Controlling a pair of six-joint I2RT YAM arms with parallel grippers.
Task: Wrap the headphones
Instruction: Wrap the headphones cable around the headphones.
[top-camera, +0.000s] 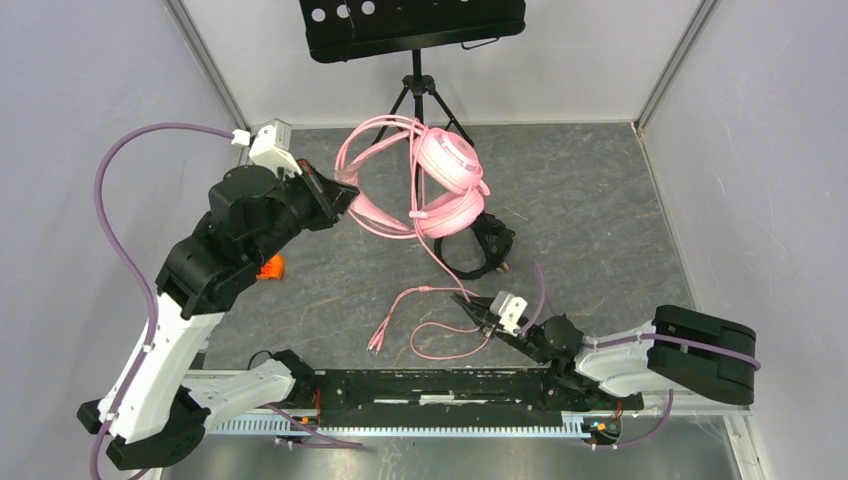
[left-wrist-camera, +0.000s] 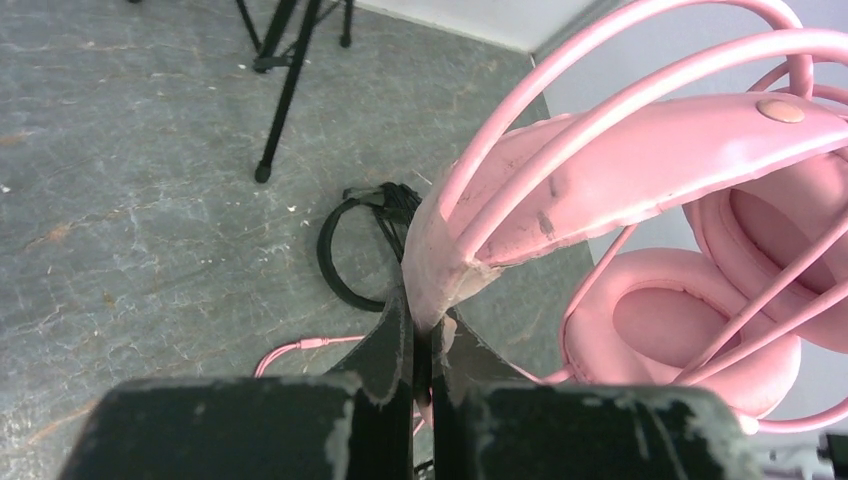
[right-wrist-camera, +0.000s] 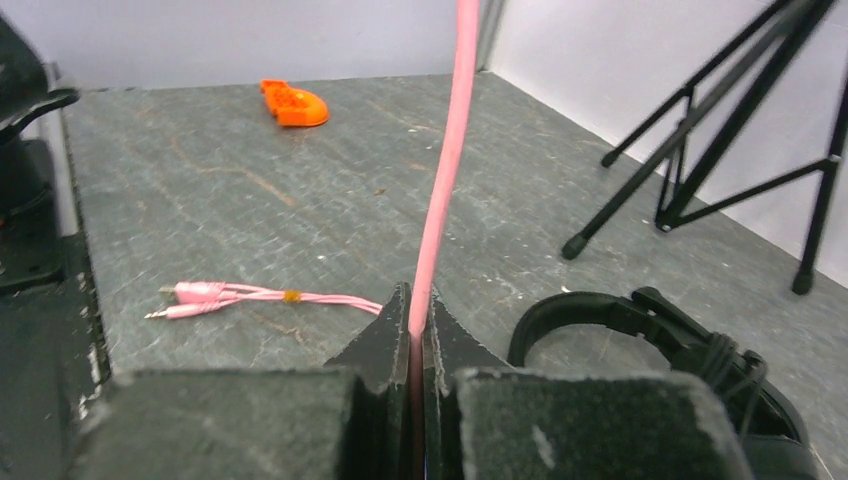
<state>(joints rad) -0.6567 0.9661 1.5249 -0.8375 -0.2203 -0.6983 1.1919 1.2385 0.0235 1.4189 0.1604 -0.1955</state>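
Fingers (left-wrist-camera: 385, 350) of the left gripper (left-wrist-camera: 425, 335) were pressed shut on the padded headband of the pink headphones (left-wrist-camera: 640, 170). They seemed to hold the pair clear of the table (top-camera: 600, 220), toward 12 o'clock in the overhead view, with the cups on the 3 o'clock side of the jaws. The right gripper (right-wrist-camera: 415, 315) was closed just as tightly on the pink cable (right-wrist-camera: 447, 150), which ran taut upward from its jaws. Several turns of cable lay over the headband, while slack loops and the plugs (right-wrist-camera: 190, 293) rested on the table toward 6 o'clock. The black headphones (top-camera: 487, 250) lay at 5 o'clock of the pink pair, with neither gripper on them.

The pink pair looked light, with a springy band and soft cups that could swing, so the middle of the band was probably the steadiest hold. The cable looked limp and smooth and was likely to slide through a pinch. It was best gripped along its plain run, away from the delicate plugs and the joint at the cup.
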